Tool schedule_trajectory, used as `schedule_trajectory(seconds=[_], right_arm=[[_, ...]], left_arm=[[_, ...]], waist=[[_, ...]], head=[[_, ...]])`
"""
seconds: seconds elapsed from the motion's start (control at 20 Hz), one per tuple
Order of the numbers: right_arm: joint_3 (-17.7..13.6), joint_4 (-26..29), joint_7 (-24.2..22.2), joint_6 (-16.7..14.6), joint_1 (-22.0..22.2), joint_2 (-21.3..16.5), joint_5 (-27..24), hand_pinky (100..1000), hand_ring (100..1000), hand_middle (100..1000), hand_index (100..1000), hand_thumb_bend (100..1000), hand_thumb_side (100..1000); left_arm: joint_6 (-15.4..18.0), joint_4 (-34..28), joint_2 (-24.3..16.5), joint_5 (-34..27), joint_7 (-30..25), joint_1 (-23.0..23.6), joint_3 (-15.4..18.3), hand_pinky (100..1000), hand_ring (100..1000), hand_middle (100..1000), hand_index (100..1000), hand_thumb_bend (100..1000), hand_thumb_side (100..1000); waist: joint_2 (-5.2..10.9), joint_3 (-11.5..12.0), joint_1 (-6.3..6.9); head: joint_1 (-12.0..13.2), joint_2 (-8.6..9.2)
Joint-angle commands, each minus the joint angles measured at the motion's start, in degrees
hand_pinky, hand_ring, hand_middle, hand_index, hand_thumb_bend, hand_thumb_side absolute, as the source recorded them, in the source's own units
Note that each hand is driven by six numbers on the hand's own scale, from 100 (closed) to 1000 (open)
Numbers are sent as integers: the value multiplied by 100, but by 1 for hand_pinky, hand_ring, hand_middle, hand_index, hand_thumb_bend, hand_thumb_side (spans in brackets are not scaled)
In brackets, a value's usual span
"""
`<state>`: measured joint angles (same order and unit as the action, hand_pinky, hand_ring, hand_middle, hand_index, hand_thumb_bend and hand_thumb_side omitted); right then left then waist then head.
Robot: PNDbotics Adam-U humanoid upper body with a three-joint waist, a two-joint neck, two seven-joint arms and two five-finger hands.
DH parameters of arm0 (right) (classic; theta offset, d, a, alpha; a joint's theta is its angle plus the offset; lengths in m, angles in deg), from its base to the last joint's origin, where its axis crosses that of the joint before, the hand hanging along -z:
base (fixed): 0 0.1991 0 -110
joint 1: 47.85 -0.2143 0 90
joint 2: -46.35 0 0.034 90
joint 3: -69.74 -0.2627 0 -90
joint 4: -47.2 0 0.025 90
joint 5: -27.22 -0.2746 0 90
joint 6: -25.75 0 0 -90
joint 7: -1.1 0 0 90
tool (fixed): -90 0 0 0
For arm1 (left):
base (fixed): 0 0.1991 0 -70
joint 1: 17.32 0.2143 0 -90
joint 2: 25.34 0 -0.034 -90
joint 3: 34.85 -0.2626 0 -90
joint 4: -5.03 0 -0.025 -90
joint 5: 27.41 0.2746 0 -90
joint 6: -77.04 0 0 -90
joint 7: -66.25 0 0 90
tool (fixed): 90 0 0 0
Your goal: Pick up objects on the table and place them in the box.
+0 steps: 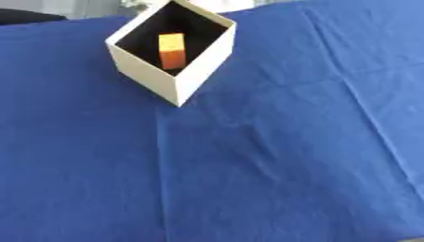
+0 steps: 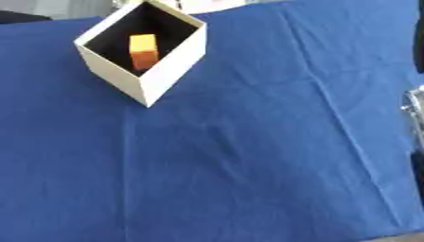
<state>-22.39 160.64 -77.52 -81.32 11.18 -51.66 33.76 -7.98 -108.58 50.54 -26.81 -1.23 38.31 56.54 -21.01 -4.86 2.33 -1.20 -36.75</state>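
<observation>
A white box [image 1: 147,71] with a dark inside stands open-topped at the far left of the blue-covered table [image 1: 273,156], one corner turned toward me. Inside it an orange block [image 1: 172,50] stands on end with a yellower top. No loose object lies on the cloth in either view. Neither hand shows. Only a black and silver strip of the right arm [image 2: 411,111] cuts into the right edge of the right eye view, well away from the box.
The blue cloth has fold creases running from the box's near corner toward me and across the right side. The table's far edge passes just behind the box, with pale shapes [image 1: 224,4] beyond it.
</observation>
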Motion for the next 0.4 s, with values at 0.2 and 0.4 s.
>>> schedule_trajectory(seconds=[0.2, 0.4], right_arm=[[-68, 116, 105, -15, -42, -79, 38, 805, 732, 659, 767, 100, 846], [-60, 116, 113, -21, -49, -66, 34, 806, 730, 658, 766, 100, 844]], left_arm=[[585, -99, 339, -66, 432, 588, 354, 434, 585, 650, 766, 233, 682], [614, -99, 605, -42, 556, 883, 466, 429, 577, 639, 754, 232, 681]], waist=[[152, 83, -33], [157, 130, -62]], head=[[41, 4], [29, -7]])
